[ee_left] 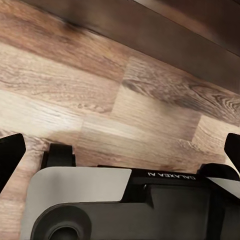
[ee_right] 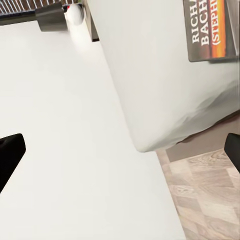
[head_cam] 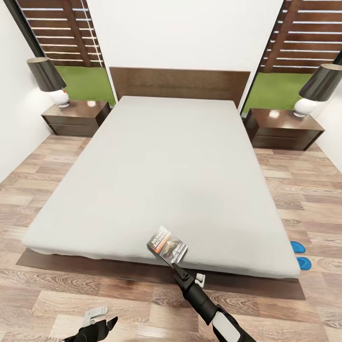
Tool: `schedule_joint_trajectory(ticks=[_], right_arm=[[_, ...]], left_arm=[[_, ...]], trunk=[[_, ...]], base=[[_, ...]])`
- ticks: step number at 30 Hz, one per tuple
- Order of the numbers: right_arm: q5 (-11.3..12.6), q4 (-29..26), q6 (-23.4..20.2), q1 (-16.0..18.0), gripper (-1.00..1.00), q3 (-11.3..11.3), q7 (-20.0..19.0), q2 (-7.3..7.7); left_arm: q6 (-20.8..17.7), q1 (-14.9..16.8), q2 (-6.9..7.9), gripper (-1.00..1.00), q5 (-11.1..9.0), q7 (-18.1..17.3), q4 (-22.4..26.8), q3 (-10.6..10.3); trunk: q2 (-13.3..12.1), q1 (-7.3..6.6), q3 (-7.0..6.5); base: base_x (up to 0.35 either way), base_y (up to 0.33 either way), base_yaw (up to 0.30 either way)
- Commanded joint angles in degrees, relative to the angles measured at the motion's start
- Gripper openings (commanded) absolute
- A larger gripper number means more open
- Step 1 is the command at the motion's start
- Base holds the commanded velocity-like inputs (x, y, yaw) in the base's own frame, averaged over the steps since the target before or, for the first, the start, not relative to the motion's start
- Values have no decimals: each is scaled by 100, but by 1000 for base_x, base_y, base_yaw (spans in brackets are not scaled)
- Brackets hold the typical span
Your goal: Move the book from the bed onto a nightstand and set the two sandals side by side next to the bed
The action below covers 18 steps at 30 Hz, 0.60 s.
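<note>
Grey bed [head_cam: 156,180]: book [head_cam: 167,244] lies near its foot edge, long axis angled toward the left nightstand. Right tool [head_cam: 176,267] sits just below the book, fingers spread wide, clearly the nearer arm. Left tool [head_cam: 102,323] hangs over floor, spread, empty.

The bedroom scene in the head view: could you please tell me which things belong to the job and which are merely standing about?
Job things:
- book, near the foot edge of the bed, at the right gripper
- two sandals on the floor by the bed's right corner
- left nightstand, right nightstand

Standing about:
- two lamps, one on each nightstand
- headboard
</note>
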<state>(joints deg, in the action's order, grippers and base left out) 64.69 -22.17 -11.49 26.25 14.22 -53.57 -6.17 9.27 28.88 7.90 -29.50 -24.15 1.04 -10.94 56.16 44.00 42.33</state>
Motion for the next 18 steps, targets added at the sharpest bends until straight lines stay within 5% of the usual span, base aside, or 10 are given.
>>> schedule_joint_trajectory(ticks=[1, 18], right_arm=[[61, 3, -55, 3, 100, 19, -13, 2], [61, -2, -56, 3, 100, 19, -13, 2]], left_arm=[[22, 3, 1, 100, -47, -19, -8, -49], [22, 3, 0, 100, -47, -19, -8, -51]], trunk=[[44, 23, 22], [726, 396, 327]], base=[[0, 0, 0], [0, 0, 0]])
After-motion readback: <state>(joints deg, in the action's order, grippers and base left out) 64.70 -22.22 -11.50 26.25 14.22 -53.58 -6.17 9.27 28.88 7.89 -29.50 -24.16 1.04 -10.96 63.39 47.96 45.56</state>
